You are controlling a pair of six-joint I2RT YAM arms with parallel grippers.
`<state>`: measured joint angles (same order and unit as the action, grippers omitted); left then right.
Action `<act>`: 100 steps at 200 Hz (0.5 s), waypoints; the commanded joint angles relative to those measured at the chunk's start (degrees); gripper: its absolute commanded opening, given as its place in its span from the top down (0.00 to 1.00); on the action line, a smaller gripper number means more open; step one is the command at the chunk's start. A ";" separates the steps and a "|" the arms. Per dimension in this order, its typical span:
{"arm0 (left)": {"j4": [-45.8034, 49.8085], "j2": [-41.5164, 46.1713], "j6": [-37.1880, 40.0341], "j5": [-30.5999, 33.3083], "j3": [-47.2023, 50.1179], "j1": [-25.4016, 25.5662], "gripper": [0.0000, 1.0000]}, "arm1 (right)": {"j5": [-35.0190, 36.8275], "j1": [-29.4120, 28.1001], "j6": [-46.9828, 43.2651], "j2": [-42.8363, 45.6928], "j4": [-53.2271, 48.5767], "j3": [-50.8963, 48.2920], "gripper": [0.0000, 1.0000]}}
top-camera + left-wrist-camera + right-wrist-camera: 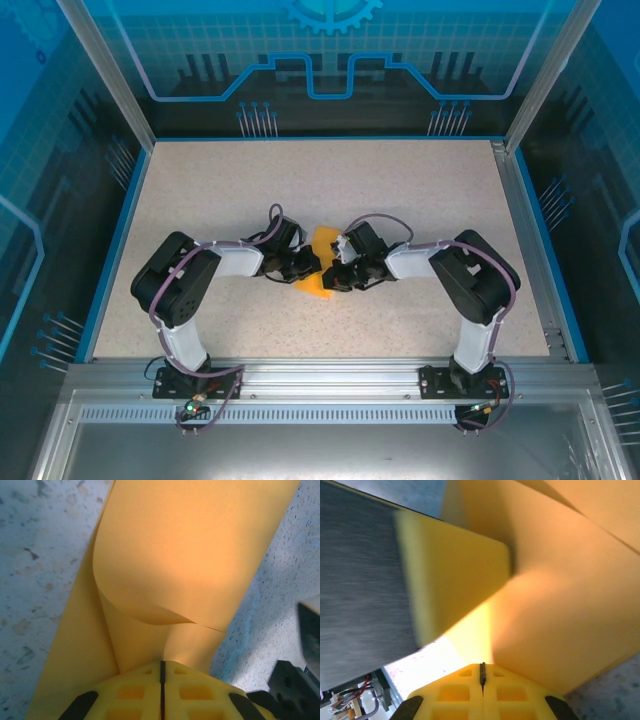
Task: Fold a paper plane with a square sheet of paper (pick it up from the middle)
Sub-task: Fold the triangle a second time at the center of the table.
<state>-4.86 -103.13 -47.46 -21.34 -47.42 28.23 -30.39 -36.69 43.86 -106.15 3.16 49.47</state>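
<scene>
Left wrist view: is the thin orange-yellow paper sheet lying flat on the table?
No, the orange-yellow paper sheet curls over in a rounded loop.

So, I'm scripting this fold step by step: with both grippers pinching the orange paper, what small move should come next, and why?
Probably ease the left gripper down toward the table to flatten the bend into a crease. It and the right gripper are both shut on the paper, which the left wrist view shows arching over in a loose curl, not creased.
</scene>
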 commanded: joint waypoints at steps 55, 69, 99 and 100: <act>5.03 -0.79 3.84 1.36 -1.32 -1.21 0.90 | 2.44 1.25 -3.03 -3.25 -8.31 -2.22 1.00; 5.44 -1.30 4.36 1.61 -2.18 -2.28 0.90 | 2.61 1.36 -3.72 -3.02 -9.46 -1.74 1.00; 5.83 -2.90 5.38 1.49 -4.05 -4.60 0.90 | 2.85 1.63 -4.72 -2.71 -11.02 -0.92 1.00; 5.87 -3.02 5.42 1.49 -4.07 -4.64 0.90 | 2.91 1.62 -4.69 -2.69 -11.04 -0.89 1.00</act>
<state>-2.00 -103.90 -44.62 -22.15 -49.41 26.41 -30.48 -36.29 41.30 -106.54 1.89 49.67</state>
